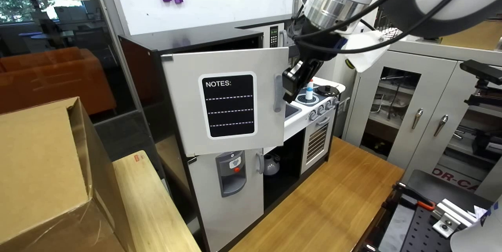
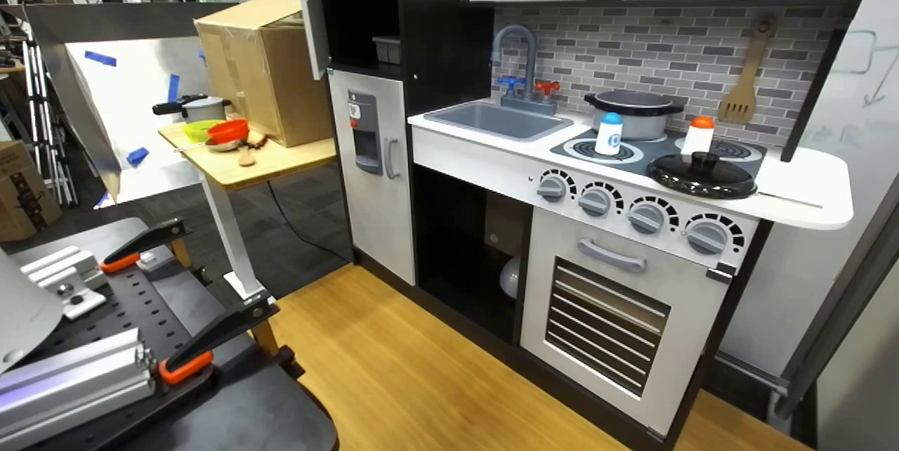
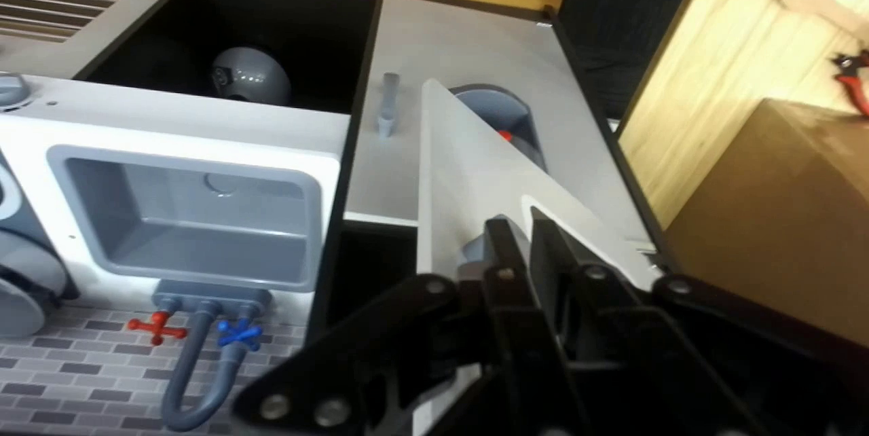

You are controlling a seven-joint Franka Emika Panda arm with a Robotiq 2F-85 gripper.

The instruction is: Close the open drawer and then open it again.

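The end effector is positioned near the free edge of the upper door, a white panel marked "NOTES" that is swung outward. The fingers are set close together across a narrow gap. The handle, seen just beside them in an exterior view, is partly hidden behind them in the wrist view; it is not gripped. The lower door and the sink are situated below the end effector.

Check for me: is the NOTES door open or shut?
Open: in both exterior views the NOTES door stands swung out, leaving its dark compartment exposed.
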